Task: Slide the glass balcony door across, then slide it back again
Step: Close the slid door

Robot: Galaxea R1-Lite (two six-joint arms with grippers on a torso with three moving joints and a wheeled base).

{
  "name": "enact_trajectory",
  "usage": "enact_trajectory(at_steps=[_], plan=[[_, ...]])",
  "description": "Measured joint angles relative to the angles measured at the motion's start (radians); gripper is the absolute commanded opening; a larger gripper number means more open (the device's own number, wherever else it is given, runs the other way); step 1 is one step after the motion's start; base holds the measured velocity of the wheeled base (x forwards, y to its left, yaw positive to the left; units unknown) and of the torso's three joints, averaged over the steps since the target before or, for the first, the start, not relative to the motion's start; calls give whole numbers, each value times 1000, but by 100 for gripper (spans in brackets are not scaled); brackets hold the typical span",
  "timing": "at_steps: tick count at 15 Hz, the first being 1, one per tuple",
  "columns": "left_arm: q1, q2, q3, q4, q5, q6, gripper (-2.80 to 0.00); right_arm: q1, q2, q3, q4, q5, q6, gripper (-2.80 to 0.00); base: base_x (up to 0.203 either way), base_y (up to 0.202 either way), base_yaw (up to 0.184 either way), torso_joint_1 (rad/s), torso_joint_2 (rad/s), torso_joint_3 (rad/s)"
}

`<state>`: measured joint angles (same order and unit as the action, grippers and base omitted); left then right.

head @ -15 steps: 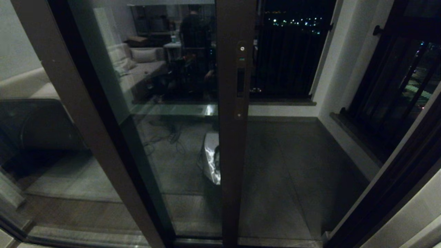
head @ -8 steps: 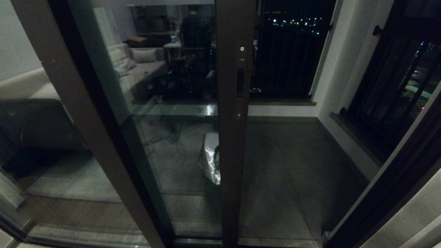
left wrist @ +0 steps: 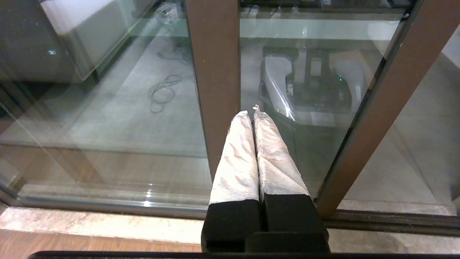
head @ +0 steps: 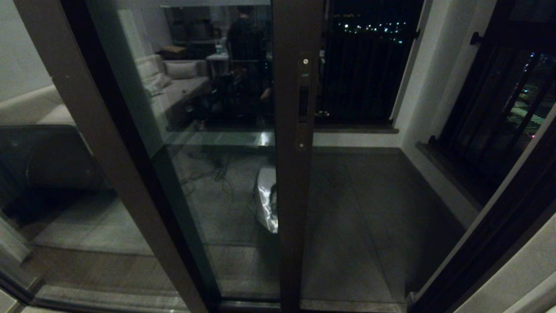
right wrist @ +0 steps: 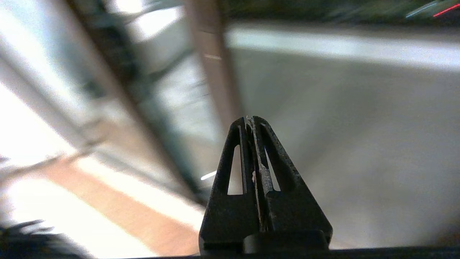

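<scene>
A: Where is the glass balcony door [head: 200, 143] right now?

B: In the head view it fills the middle and left of the picture. Its dark brown stile [head: 295, 174] runs top to bottom close to the centre, and the narrow black handle slot [head: 303, 103] sits on it toward twelve o'clock, with a small screw above and another below. The opening onto the balcony floor [head: 360, 208] lies at three o'clock of the stile.

A: And the glass?

B: It stretches from the stile toward nine o'clock and carries a reflection of a sofa and a dim room. A second, wider brown post [head: 108, 148] slants across the left part of the view.

A: What of the railings?

B: Black barred railings [head: 360, 74] stand at the far end of the balcony, about one o'clock from the handle slot, with city lights above them.

A: Are the arms anywhere in the head view?

B: Neither one shows there. The left gripper [left wrist: 253, 114] appears in its own wrist view, its two pale wrapped fingers [left wrist: 237, 158] pressed together, nothing between them, pointing nearly level at the doors, well above the floor track [left wrist: 107, 201].

A: The right one?

B: The right gripper [right wrist: 250, 119] has its black fingers [right wrist: 233, 172] closed tip to tip, holding nothing, with a brown upright of the door frame blurred beyond them.
</scene>
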<state>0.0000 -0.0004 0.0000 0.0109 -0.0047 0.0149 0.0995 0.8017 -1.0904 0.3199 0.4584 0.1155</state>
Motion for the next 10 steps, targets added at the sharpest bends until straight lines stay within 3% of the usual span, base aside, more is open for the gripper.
enact_trajectory(at_steps=[1,3,6,8,10], plan=[[0,0,0,0,0,0,-280,78,73,-76,38,-20,28,-280,0,0,0,0,0,0],[0,0,0,0,0,0,-280,275,202,-175,79,-135,77,-280,0,0,0,0,0,0],[0,0,0,0,0,0,-280,555,371,-287,81,-449,117,-280,0,0,0,0,0,0],[0,0,0,0,0,0,-280,647,461,-393,73,-686,78,-280,0,0,0,0,0,0],[0,0,0,0,0,0,-280,681,542,-494,72,-833,33,-280,0,0,0,0,0,0]])
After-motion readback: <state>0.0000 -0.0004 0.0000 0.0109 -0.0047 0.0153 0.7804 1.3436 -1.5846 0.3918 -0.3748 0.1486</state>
